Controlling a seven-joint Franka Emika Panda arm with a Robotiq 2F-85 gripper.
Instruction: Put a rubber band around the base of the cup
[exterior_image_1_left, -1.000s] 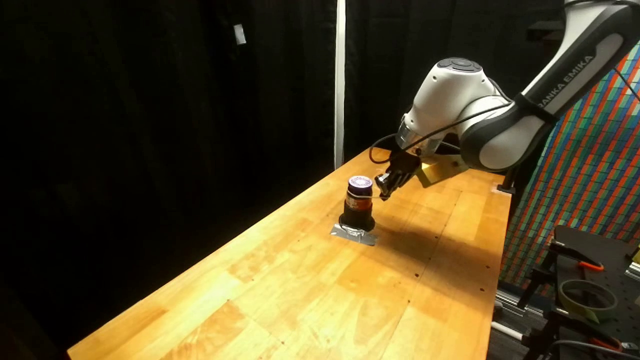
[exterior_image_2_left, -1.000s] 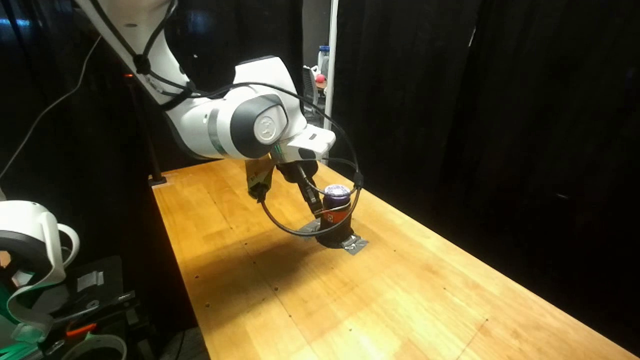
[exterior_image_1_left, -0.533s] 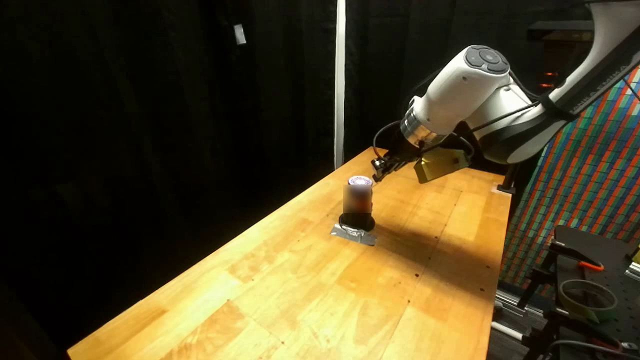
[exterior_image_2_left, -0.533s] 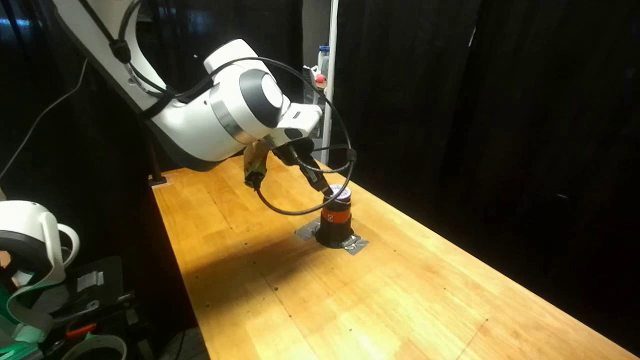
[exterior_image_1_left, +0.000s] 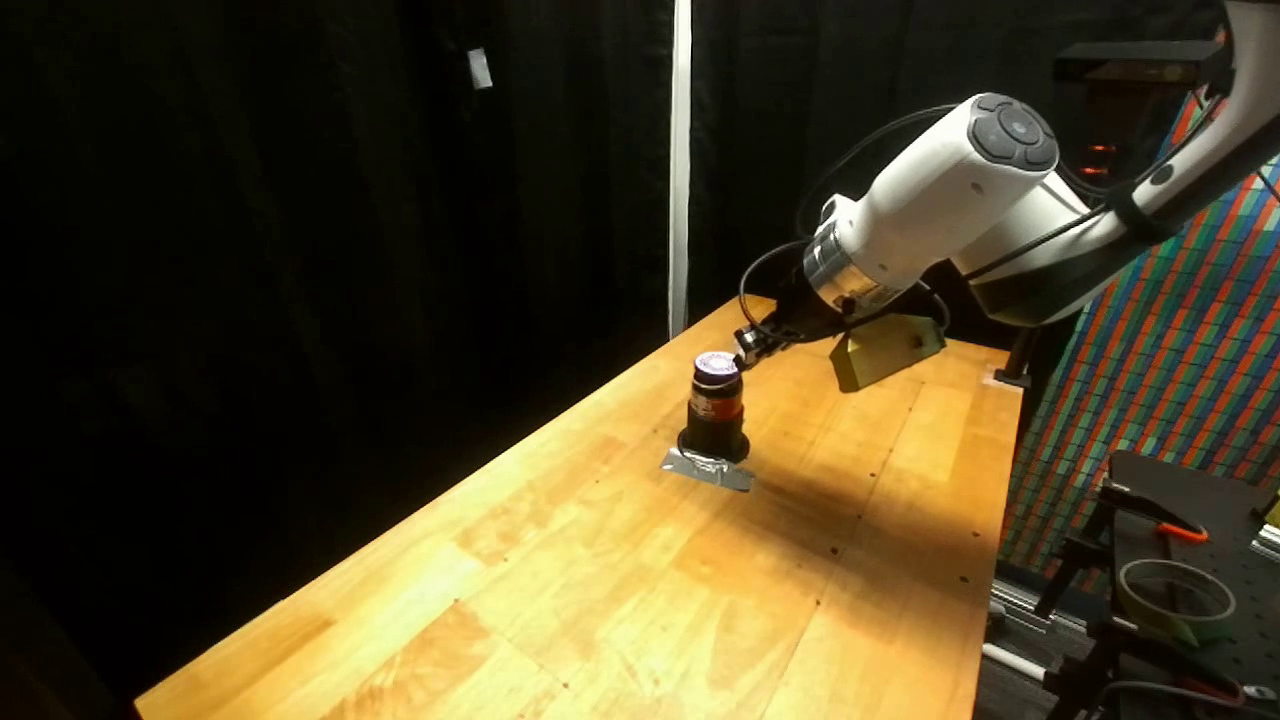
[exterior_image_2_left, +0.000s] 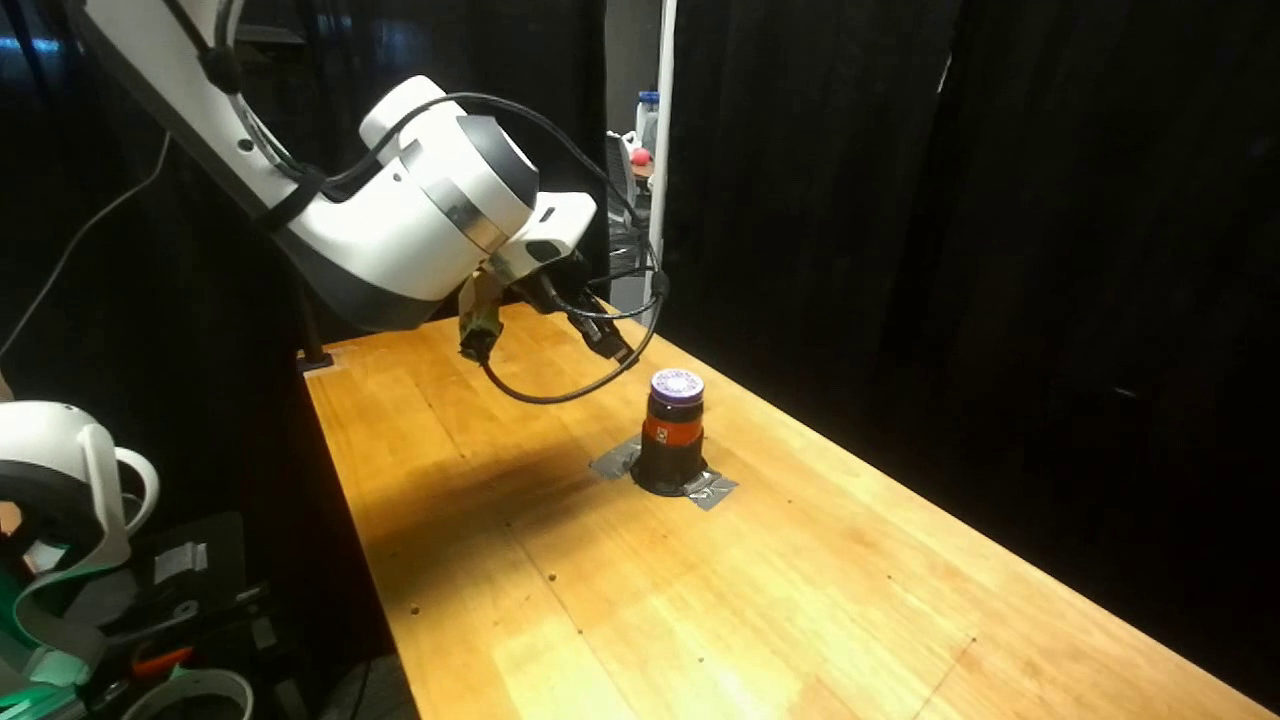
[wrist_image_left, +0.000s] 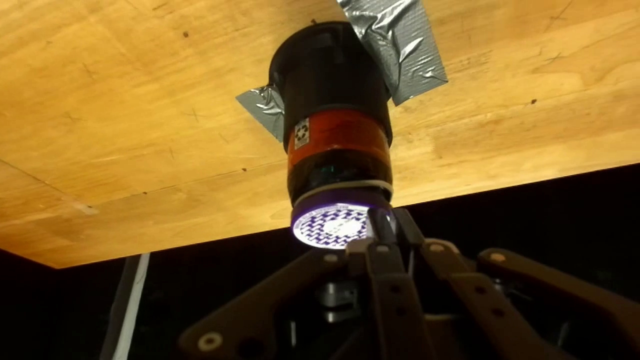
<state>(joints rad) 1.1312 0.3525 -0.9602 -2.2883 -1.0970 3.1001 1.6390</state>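
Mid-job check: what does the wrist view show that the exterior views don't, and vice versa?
Only the wrist view: the claw close up, shut, plus faint cross marks on the table.
Only the exterior views: the white arm, its looping cable and, in an exterior view, a gap between the claw and the lid.
Shared: the cup and grey tape at its foot. The rubber band sits around it just under the lid, a pale ring in an exterior view.

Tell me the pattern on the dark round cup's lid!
Purple crisscross marks on white: the round purple-edged lid shows best in the wrist view.
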